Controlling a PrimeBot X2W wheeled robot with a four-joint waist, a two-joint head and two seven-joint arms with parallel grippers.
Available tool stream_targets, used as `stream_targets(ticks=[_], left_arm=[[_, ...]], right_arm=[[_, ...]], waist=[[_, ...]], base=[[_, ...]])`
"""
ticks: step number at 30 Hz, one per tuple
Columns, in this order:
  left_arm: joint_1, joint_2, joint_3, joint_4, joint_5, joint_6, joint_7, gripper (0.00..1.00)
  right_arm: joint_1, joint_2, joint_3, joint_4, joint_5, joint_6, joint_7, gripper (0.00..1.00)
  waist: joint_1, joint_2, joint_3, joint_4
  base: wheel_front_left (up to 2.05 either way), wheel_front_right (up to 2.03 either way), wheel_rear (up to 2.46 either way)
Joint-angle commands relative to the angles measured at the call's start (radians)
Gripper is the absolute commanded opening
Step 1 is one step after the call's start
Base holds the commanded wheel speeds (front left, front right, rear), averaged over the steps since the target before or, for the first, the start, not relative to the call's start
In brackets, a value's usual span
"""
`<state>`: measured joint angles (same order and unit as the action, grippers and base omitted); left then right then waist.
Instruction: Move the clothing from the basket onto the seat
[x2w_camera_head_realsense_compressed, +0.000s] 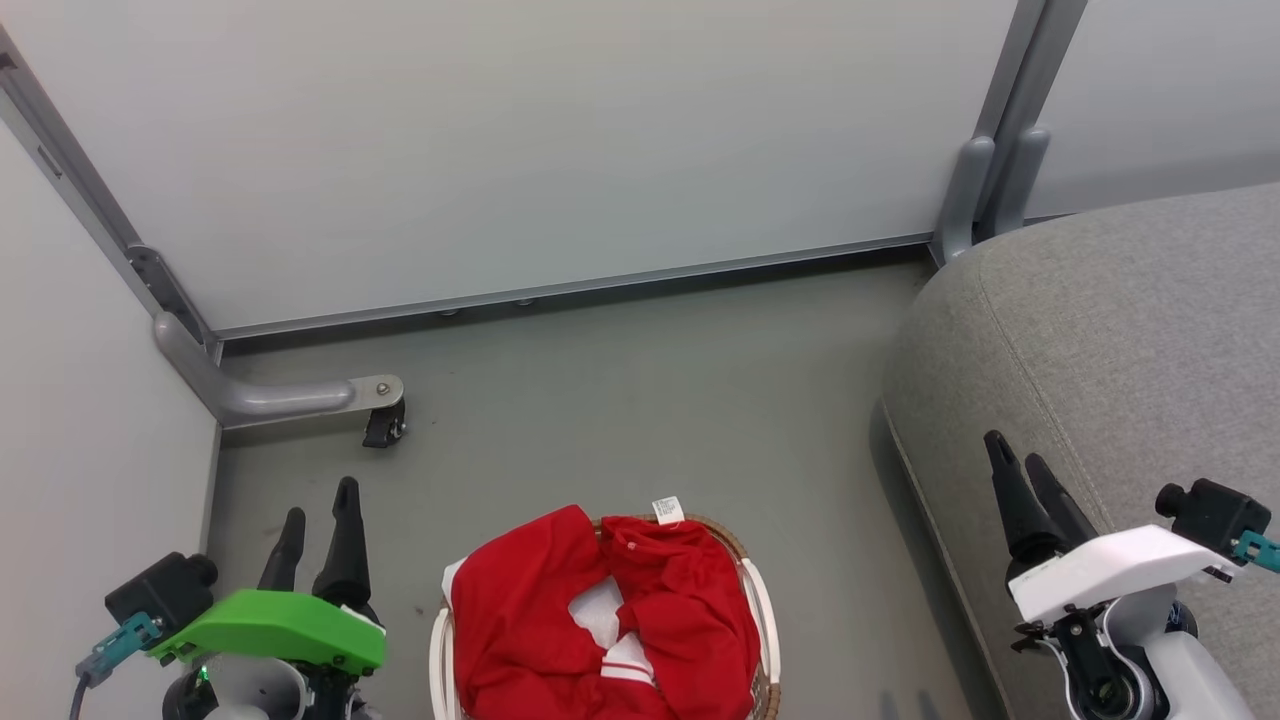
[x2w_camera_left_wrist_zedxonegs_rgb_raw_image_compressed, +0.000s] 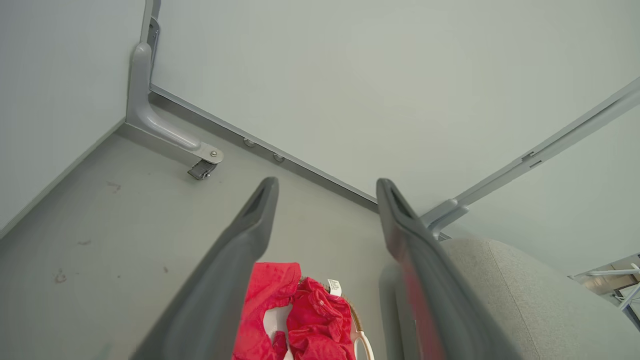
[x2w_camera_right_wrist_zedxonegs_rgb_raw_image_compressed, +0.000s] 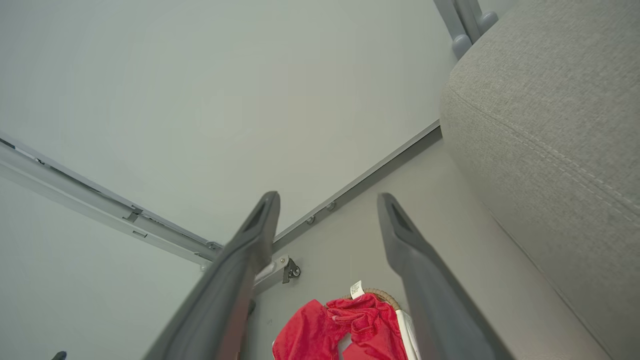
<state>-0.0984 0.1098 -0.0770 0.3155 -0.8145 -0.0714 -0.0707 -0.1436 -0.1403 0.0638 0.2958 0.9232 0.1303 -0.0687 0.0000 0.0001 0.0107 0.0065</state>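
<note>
At the lower left of the head view, the left gripper (x2w_camera_head_realsense_compressed: 320, 503) hangs above the grey floor (x2w_camera_head_realsense_compressed: 650, 380), fingers spread and empty. The right gripper (x2w_camera_head_realsense_compressed: 1012, 452), at the lower right, is likewise parted and empty, poised over the near edge of the seat (x2w_camera_head_realsense_compressed: 1130, 340). Between the two arms, close to the robot, stands the basket (x2w_camera_head_realsense_compressed: 738, 548), and all of the clothing (x2w_camera_head_realsense_compressed: 530, 610) lies heaped inside it, spilling a little over the left rim. Neither gripper touches it. I judge the task not yet begun: no red fabric is on the seat, so the whole grasp, lift and carry to the right is left to do. The heap is crumpled, so its line is loose, but the white label tag (x2w_camera_head_realsense_compressed: 667, 510) sticks out at the far rim, toward the wall, and the striped trim (x2w_camera_head_realsense_compressed: 625, 665) lies nearer the robot; its long axis seems to run away from the robot, though the picture's bottom edge cuts it off
</note>
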Motion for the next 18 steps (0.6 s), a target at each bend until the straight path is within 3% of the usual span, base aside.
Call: stream_targets(ticks=[1, 18], left_arm=[[-0.028, 0.014, -0.010, -0.013, 0.036, 0.004, -0.010, 1.00], [-0.034, 0.022, -0.048, -0.009, 0.245, 0.021, -0.062, 1.00]], right_arm=[[-0.028, -0.013, 0.008, -0.006, -0.035, 0.000, -0.012, 1.00], [-0.034, -0.024, 0.035, 0.025, -0.218, 0.000, -0.064, 1.00]], waist=[[0.0000, -0.0001, 0.000, 0.000], [0.0000, -0.0001, 0.002, 0.005]], base=[[0.00, 0.00, 0.00], [0.00, 0.00, 0.00]])
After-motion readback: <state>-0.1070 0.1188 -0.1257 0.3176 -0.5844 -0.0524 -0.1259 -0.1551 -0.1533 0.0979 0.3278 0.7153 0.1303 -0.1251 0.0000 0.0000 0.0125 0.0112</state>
